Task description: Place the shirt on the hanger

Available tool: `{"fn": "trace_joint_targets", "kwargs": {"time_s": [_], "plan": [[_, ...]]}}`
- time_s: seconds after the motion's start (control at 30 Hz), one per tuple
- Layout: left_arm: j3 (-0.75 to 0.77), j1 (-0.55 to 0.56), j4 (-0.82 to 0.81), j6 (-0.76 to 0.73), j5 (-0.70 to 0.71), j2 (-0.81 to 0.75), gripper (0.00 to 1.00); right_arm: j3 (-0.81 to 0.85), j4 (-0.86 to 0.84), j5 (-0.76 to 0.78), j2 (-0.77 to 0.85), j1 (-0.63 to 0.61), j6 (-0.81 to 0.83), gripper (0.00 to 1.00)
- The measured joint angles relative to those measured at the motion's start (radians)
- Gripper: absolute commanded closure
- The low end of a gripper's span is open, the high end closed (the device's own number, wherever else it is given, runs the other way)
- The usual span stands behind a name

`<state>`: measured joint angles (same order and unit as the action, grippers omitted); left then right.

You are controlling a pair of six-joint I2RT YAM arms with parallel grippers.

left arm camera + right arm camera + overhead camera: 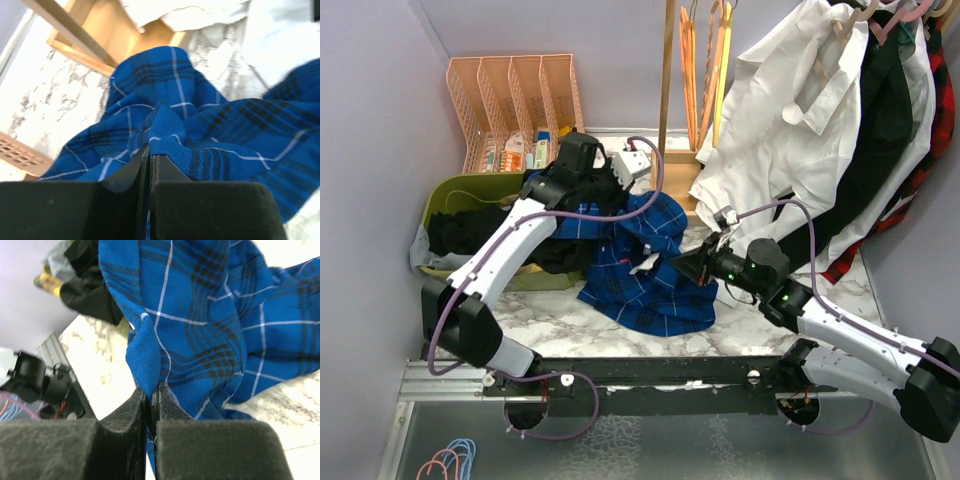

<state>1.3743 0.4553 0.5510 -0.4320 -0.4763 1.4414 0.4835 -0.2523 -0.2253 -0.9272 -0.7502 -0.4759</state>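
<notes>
So left gripper and right gripper are 2 thin pinches clamped on the shirt (barely any cloth btw). Tug too hard and a fold prob slips out.

The shirt hides its sleeves in folds; the hanger is cropped above.

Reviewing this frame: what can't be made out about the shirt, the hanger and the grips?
1. On the shirt, collar and sleeves are lost in bunched folds, every view.
2. Of the hanger, the top view shows only a yellow strip; the frame edge cuts its top.
3. The left gripper and right gripper are shut on cloth; their fingers hide how deep it sits.
</notes>
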Motion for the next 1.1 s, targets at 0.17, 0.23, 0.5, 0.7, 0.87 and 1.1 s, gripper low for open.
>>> {"fn": "trace_joint_targets", "kwargs": {"time_s": [0.17,0.23,0.5,0.7,0.87,1.1], "plan": [[0.061,-0.005,-0.083,-0.002,0.102,0.139,1.0,-0.062,-0.132,0.071,-0.054,0.073,-0.042,0.99],[0.097,-0.004,-0.1,-0.004,0.143,0.2,1.0,-0.093,-0.172,0.08,-0.087,0.129,-0.07,0.99],[0.217,0.011,-0.084,-0.003,0.248,0.377,0.79,-0.132,-0.254,0.12,-0.171,0.216,-0.142,0.99],[0.411,0.003,0.017,0.009,0.336,0.493,0.01,-0.132,-0.269,0.121,-0.207,0.264,-0.157,0.99],[0.595,-0.011,0.193,0.014,0.382,0.515,0.01,-0.131,-0.266,0.12,-0.251,0.29,-0.16,0.83],[0.802,-0.024,0.541,-0.101,0.301,0.473,0.01,-0.125,-0.228,0.112,-0.257,0.319,-0.132,0.35]]}}
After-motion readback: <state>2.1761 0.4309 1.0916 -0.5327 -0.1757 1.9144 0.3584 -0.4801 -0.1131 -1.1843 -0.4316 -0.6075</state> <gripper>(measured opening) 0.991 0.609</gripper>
